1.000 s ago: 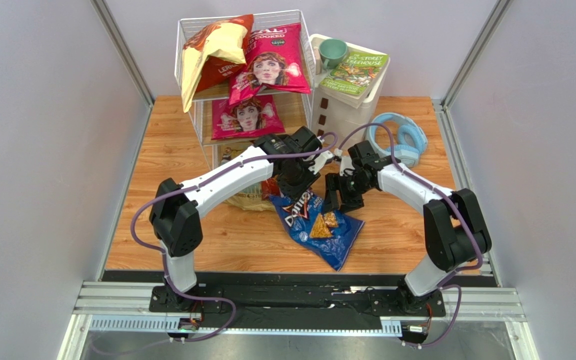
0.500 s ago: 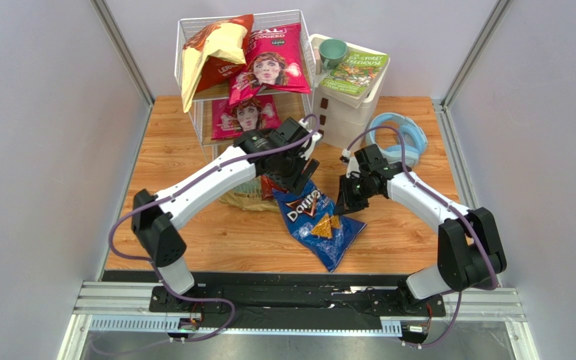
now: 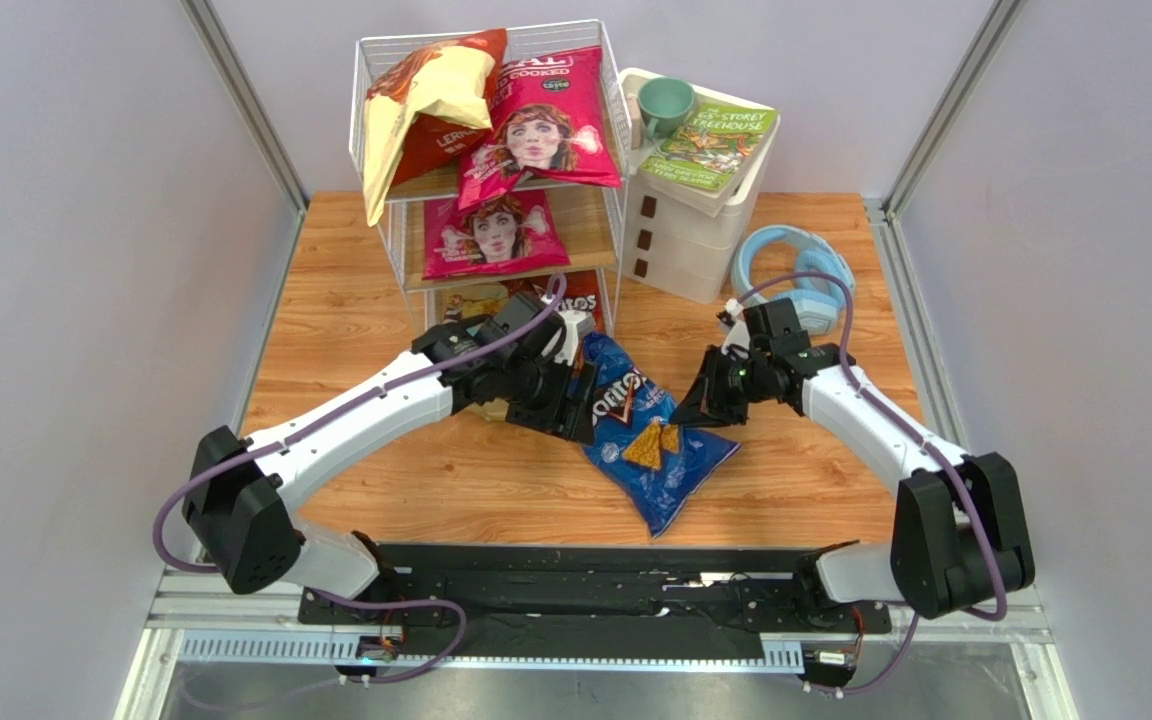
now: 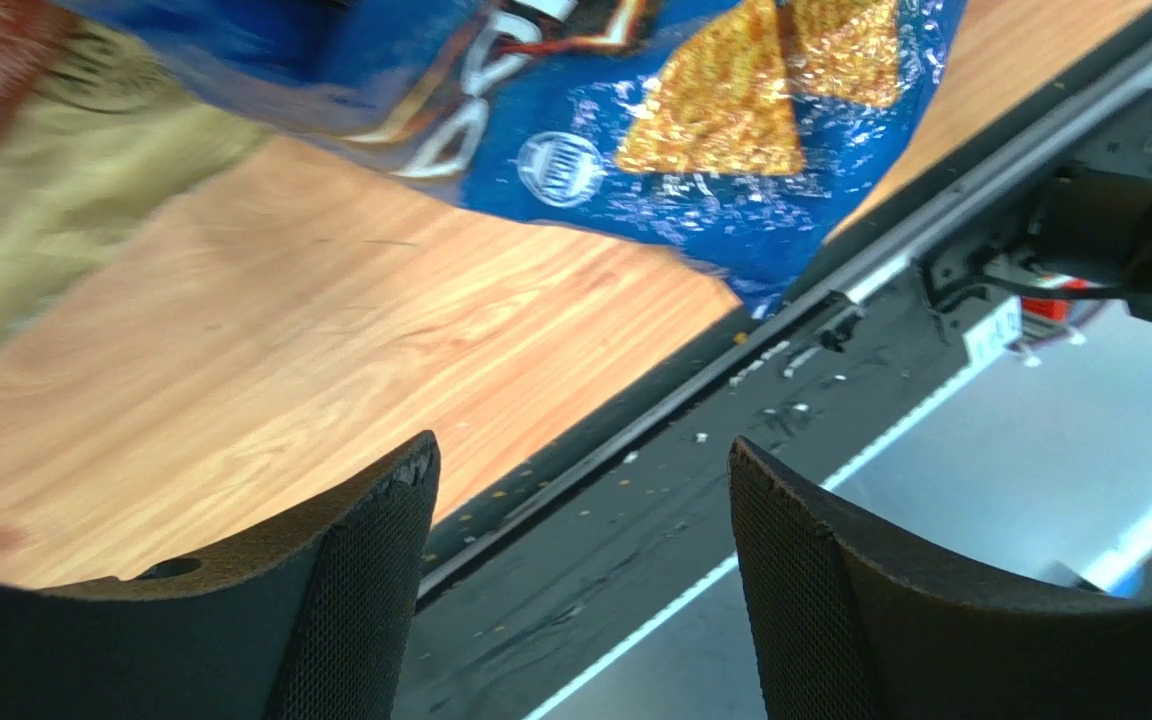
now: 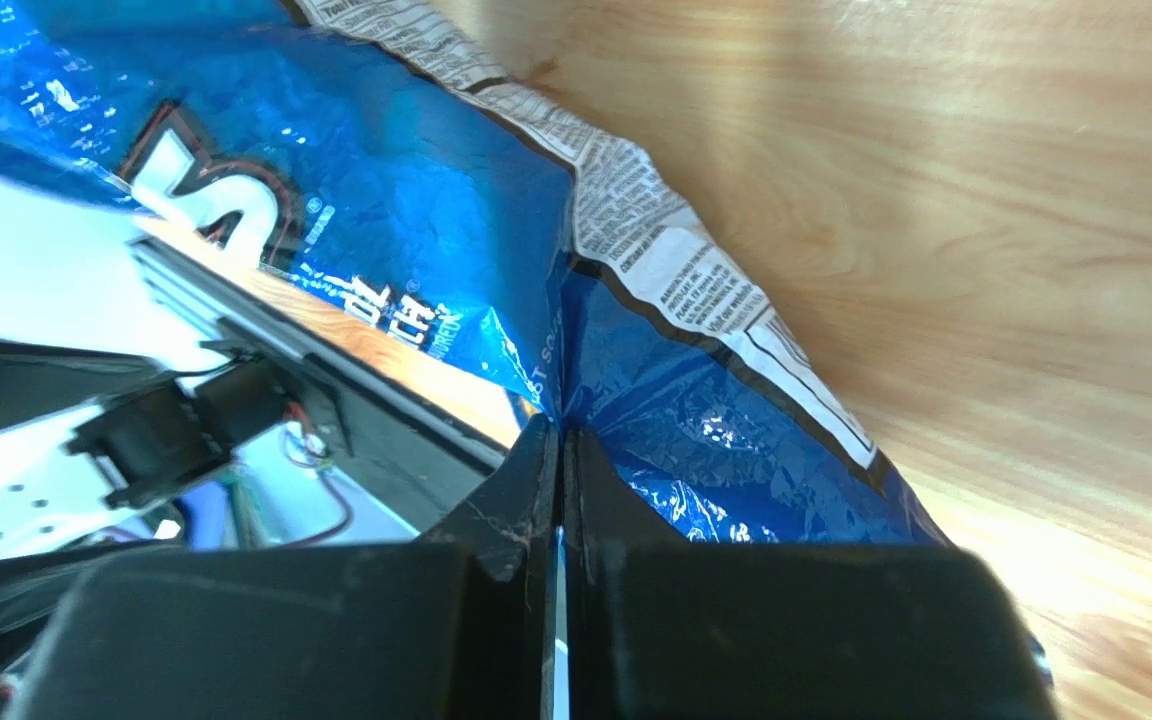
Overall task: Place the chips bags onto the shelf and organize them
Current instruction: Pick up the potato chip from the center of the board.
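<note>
**On the table, blue bag pinched from the right**

Between your two grippers, the blue Doritos bag [image 3: 654, 450] lies on the wooden table [image 3: 342, 315], in front of the shelf [image 3: 591, 225] and apart from it. Your right gripper [image 3: 698, 413] is at the bag's right edge. In the right wrist view its fingers [image 5: 515, 518] are pressed together, with a fold of blue foil caught at their tips.

Your left gripper [image 3: 564, 402] sits just beside the bag's left edge. Its fingers [image 4: 357, 570] stand wide apart with nothing between them; the bag shows above them and a tan bag [image 4: 56, 255] to the left.

On the shelf's top tier, an orange-and-cream bag [image 3: 425, 105] leans beside a magenta bag [image 3: 545, 128]. A second magenta bag [image 3: 492, 233] lies on the middle tier. A red Doritos bag [image 3: 579, 297] shows in part on the bottom tier.

Right of the shelf stands a white drawer unit [image 3: 695, 225] carrying a green mug [image 3: 666, 102] and a green book [image 3: 714, 143]. Blue headphones [image 3: 793, 278] lie near it.
</note>
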